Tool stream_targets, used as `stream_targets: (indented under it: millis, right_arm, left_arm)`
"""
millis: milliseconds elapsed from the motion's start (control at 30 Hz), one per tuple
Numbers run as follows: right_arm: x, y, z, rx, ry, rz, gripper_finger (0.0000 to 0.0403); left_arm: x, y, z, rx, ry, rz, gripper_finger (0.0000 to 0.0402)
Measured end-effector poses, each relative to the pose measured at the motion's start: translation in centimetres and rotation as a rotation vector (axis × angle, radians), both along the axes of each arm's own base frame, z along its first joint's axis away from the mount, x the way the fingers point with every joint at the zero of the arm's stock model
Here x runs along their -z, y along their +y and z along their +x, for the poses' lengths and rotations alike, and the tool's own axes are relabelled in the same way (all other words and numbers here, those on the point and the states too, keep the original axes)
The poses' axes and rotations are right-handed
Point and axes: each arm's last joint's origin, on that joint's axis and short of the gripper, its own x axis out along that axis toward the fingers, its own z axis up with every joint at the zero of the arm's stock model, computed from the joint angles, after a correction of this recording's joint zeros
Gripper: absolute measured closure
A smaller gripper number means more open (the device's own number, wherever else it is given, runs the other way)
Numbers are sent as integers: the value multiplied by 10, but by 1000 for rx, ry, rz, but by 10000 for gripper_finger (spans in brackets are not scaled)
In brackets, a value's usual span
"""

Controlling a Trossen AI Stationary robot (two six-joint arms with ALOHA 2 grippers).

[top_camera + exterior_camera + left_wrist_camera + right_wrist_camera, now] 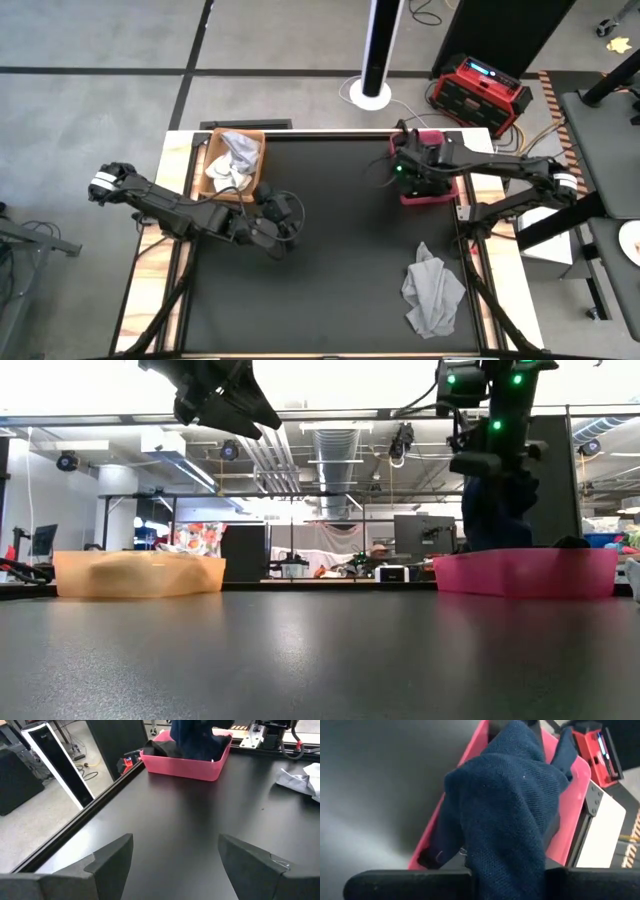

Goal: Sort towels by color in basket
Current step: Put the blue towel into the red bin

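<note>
The right gripper (405,163) hangs over the pink basket (447,197) at about 1 o'clock on the table (330,290), its fingers pinched tight on a dark blue towel (510,815). The towel droops into the basket. The left gripper (290,215) waits near 9 o'clock, fingers spread wide and empty. White towels (232,160) sit in the tan basket (212,145) at 11 o'clock. A grey towel (432,290) lies loose at 4 o'clock.

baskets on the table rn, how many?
2: orange basket at the far-left corner holding light towels; pink basket far right, right gripper hanging a navy towel over it.
</note>
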Motion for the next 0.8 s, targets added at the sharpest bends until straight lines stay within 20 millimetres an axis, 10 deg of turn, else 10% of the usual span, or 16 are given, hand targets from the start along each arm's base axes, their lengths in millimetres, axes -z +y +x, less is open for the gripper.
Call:
stream_targets:
  millis: [800]
  right_arm:
    - [50,-12,-10,64,-57,68,371]
  left_arm:
    - [3,-2,-3,-16,12,-26,125]
